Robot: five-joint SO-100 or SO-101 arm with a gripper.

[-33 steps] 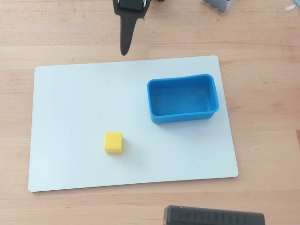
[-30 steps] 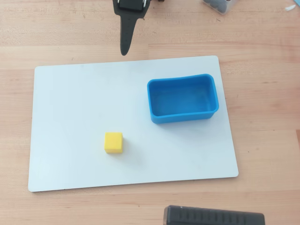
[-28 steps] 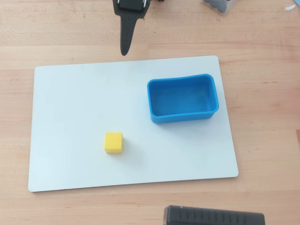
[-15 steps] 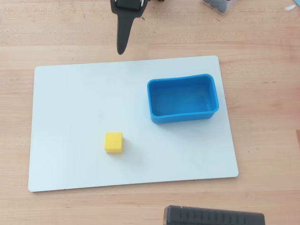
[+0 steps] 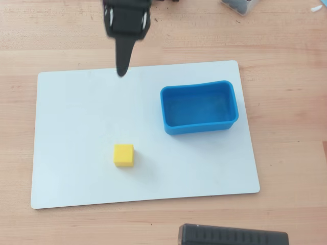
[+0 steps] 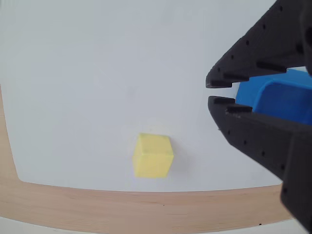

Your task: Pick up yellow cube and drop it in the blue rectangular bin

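Yellow cube (image 5: pixel 123 155): likely light, stiff, matte; grip two opposite flat faces. Pincer (image 6: pixel 210 91) at 12 o'clock, tips nearly together, holding nothing.

blue rectangular bin (image 6: pixel 280 97) in full view, arm apparently cropped overhead

A hobby workbench: wooden tabletop (image 5: pixel 286 46) under a white board (image 5: pixel 76 127).

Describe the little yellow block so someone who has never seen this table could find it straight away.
A white board lies on the wooden table. A blue rectangular bin sits on its right half in the overhead view; the yellow cube stands alone, lower left of it. It is the only yellow thing, far smaller than the bin.
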